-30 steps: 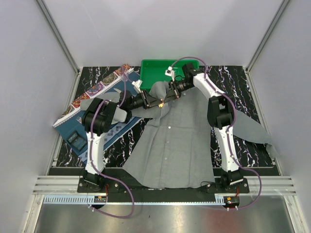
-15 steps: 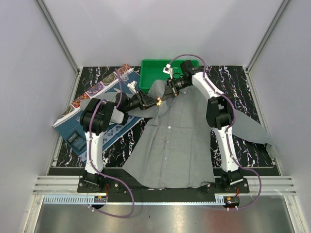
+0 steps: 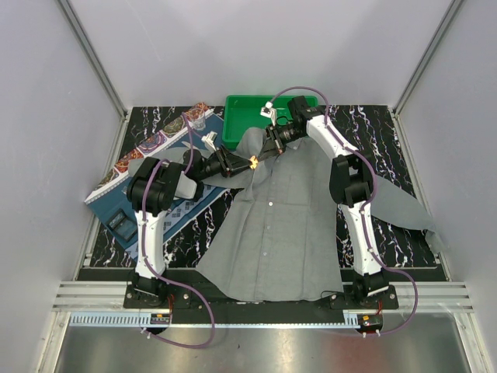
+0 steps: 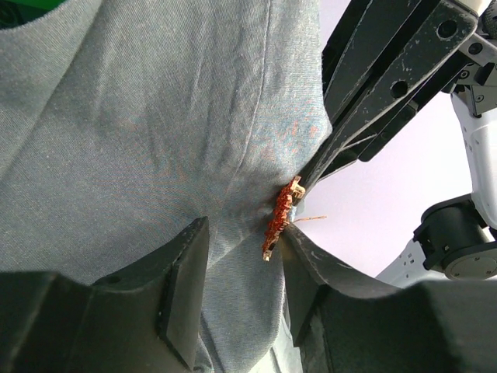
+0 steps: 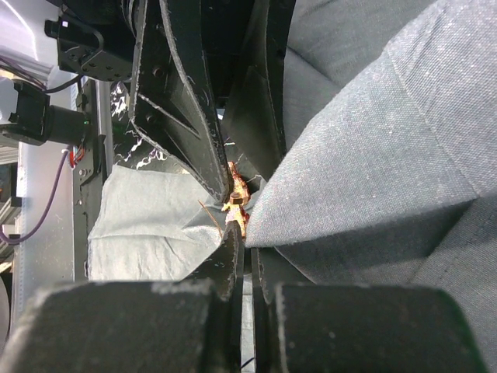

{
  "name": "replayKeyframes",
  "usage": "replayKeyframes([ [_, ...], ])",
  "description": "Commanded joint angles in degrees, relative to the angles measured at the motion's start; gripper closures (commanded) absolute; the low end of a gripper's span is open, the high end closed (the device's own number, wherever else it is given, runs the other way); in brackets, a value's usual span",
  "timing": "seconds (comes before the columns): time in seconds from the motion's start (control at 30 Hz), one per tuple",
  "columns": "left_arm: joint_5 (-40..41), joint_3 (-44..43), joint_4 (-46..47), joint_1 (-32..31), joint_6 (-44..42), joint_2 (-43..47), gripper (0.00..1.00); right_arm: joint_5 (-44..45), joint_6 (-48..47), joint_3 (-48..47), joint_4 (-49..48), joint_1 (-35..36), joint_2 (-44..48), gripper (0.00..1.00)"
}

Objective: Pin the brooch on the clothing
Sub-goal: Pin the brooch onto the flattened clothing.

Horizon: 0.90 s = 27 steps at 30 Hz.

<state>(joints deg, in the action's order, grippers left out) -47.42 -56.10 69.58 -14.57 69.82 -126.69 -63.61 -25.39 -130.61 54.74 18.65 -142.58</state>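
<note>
Where the two arms meet over the far part of the bench (image 3: 380,128), the brooch (image 4: 279,219) sits against a raised fold of the grey shirt (image 3: 279,233) near its collar. The left tool (image 4: 245,233) is released, its fingers apart, and the brooch touches only one of them. The right tool (image 5: 247,245) is clenched on the shirt fold just beside the brooch. A green tray (image 3: 241,116) lies behind them.
</note>
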Motion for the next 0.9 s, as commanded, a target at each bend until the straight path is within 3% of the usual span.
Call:
replayKeyframes([
  [0.0, -0.8, -0.6, 25.2, -0.2, 1.0, 2.4, 0.53, -2.6, 1.3, -1.3, -1.3, 0.7, 0.0, 1.00],
  [0.2, -2.4, 0.2, 25.9, -0.7, -1.4, 3.9, 0.48, -3.3, 3.9, -1.8, -2.0, 0.6, -0.7, 1.00],
  [0.6, -3.5, -0.5, 26.0, -2.0, -3.0, 4.7, 0.47, -4.8, 6.5, -2.1, -2.9, 0.2, -0.9, 1.00],
  [0.77, -1.7, -1.4, 26.0, -2.3, -2.1, 4.1, 0.56, -5.5, 6.0, -0.9, -3.1, 0.2, 0.0, 1.00],
  [0.87, -1.9, -1.0, 26.0, -2.3, -2.6, 4.3, 0.57, -5.9, 5.8, 0.0, -3.0, -0.1, 0.5, 1.00],
])
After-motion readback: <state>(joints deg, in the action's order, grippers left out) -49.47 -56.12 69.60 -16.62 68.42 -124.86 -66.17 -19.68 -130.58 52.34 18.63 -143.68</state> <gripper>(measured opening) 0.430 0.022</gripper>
